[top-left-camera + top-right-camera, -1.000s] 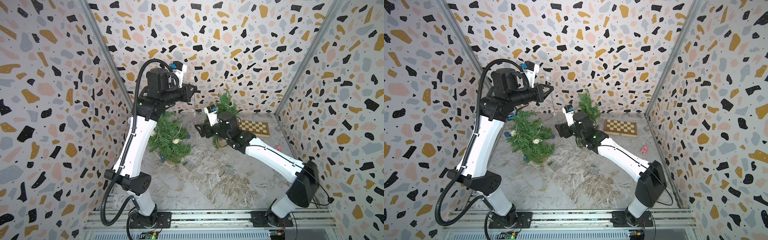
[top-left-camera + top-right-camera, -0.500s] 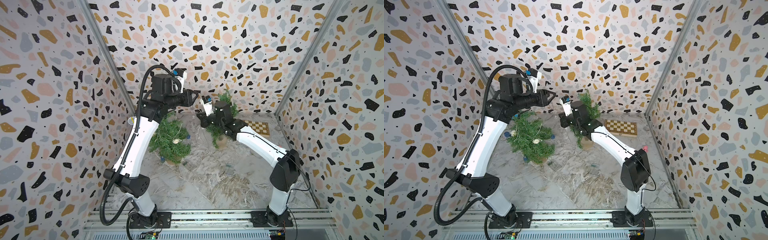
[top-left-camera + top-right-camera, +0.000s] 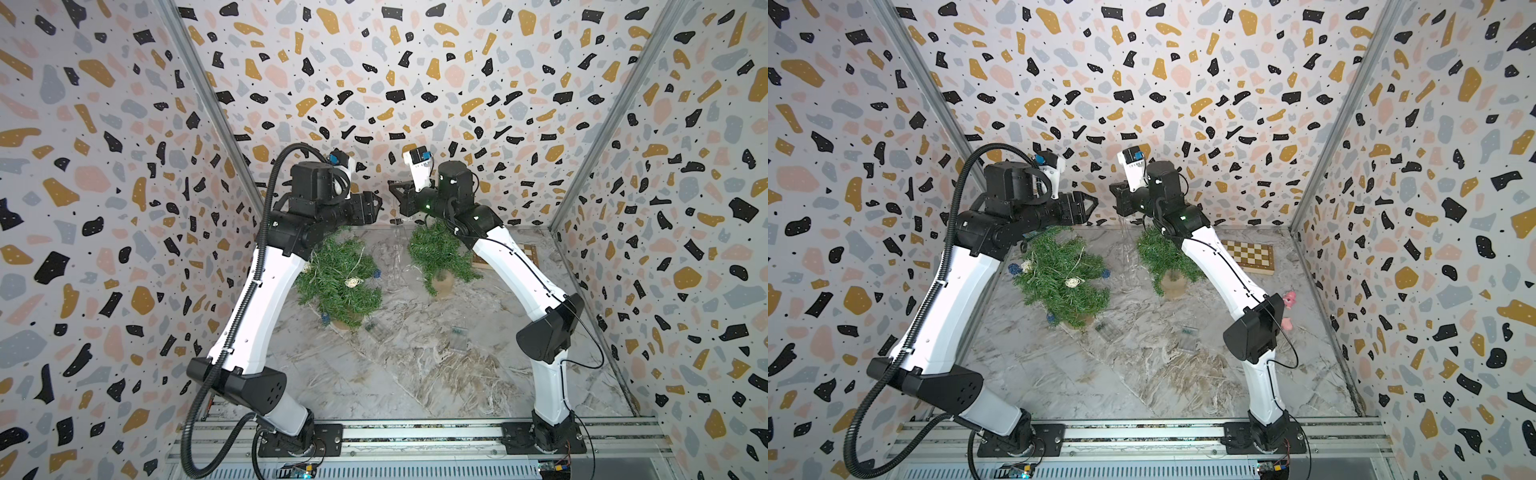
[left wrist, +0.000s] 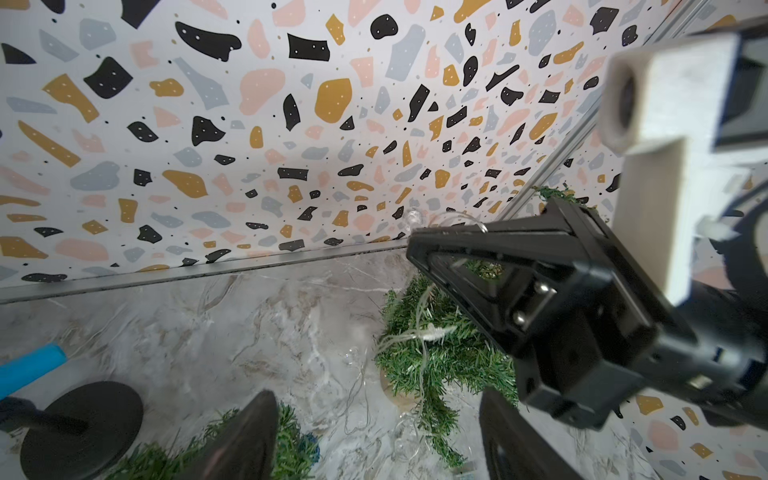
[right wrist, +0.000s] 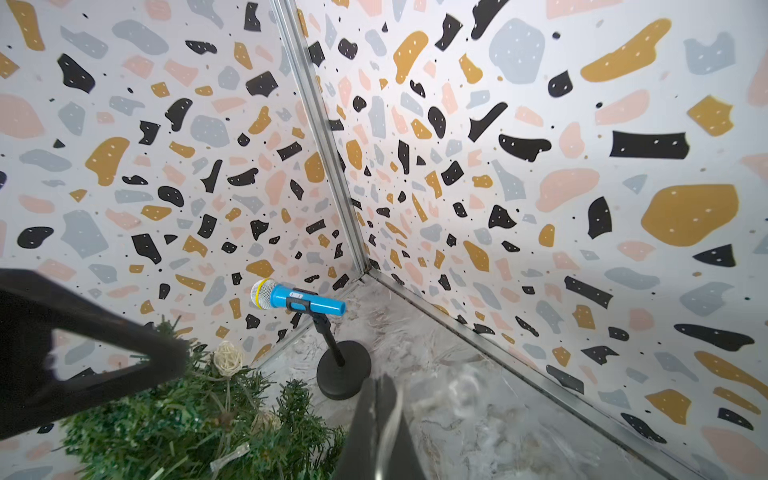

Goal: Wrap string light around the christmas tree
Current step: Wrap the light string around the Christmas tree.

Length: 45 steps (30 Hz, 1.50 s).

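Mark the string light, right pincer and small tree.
string light (image 4: 434,332), left wrist view, white light piece against the branches
right pincer (image 4: 413,245), left wrist view, its closed fingertips
small tree (image 3: 436,253), in a top view, mid foliage

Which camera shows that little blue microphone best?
The right wrist view: the blue microphone shows whole on its black stand, sharp and unblocked. The left wrist view catches only its blue end and the stand's base. In both top views I cannot find it.

Two white-and-black arms rise from the front rail, elbows bent, forearms level over the tabletop's back edge. The left gripper (image 3: 379,205) gapes open; facing it, just apart, the right gripper (image 3: 394,192) pinches the string light (image 4: 434,331).
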### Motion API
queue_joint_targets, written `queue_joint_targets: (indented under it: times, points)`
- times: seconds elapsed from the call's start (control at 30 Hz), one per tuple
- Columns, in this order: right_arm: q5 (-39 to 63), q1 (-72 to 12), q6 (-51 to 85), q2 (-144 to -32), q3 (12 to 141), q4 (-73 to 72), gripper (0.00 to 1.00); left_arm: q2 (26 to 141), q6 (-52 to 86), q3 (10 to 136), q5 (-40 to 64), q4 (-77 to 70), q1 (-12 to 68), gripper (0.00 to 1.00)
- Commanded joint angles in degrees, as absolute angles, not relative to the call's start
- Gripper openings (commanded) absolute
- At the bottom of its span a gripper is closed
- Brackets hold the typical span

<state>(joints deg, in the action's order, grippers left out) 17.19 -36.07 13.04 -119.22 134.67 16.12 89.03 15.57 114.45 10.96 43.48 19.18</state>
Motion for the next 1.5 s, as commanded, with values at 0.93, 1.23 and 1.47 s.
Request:
queue_joint_targets:
  times: [0.93, 1.23, 1.47]
  points:
    - [25.36, -35.57, 25.44, -120.92, 141.54, 4.69, 0.00, 82.92, 29.60, 70.89, 23.28, -6.27, 25.38, 0.04]
    - [25.32, -33.35, 25.57, -125.49, 148.92, -1.73, 0.00, 76.98, 32.94, 53.03, 25.62, -6.90, 29.31, 0.00]
    - [25.53, -32.58, 23.76, -123.50, 145.90, -0.21, 0.00, 73.40, 30.45, 54.46, 23.26, -5.62, 30.94, 0.17]
